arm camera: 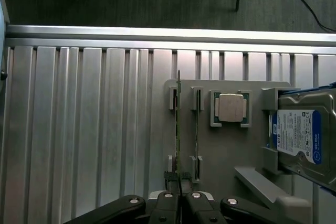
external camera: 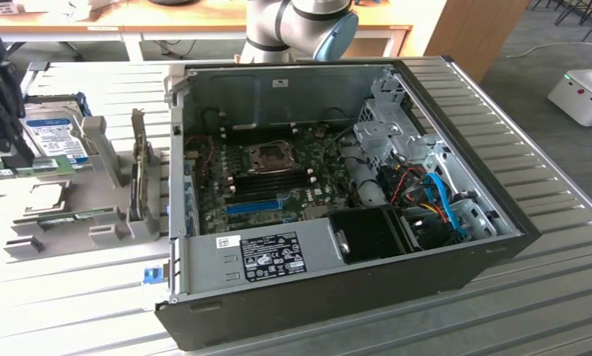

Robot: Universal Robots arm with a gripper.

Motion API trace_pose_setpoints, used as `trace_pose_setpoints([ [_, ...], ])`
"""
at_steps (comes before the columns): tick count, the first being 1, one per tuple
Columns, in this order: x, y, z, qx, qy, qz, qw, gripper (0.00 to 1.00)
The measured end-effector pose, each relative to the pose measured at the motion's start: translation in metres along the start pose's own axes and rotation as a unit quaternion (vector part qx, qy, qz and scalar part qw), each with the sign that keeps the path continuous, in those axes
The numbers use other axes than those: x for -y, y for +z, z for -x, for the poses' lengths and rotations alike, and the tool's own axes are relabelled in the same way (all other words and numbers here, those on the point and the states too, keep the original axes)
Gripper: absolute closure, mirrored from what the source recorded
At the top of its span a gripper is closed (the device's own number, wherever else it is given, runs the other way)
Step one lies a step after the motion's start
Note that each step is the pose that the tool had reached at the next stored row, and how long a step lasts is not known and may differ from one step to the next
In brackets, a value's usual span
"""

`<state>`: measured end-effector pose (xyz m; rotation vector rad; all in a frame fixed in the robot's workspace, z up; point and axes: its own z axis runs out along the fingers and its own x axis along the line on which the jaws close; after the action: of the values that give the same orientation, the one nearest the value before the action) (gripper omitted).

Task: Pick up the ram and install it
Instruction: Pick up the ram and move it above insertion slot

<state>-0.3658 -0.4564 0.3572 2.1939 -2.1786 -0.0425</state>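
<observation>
Gripper: I see it clenched on the ram, pinching its thin edge so the stick stands upright.
Ram: on edge at its holder slot, just beside the second stick.
Unclear: whether it has cleared the slot, since I see it edge-on.
Computer case: open, well apart, at the exterior view's right.

Wood desk bkgd, grey carpet (bright light).
</observation>
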Motion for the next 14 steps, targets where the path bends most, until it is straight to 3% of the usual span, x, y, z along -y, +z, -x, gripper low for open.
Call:
trace_pose_setpoints([
  [14,-0.0015,-0.0284,0.0,0.0,0.0,0.0,1.0,0.88],
])
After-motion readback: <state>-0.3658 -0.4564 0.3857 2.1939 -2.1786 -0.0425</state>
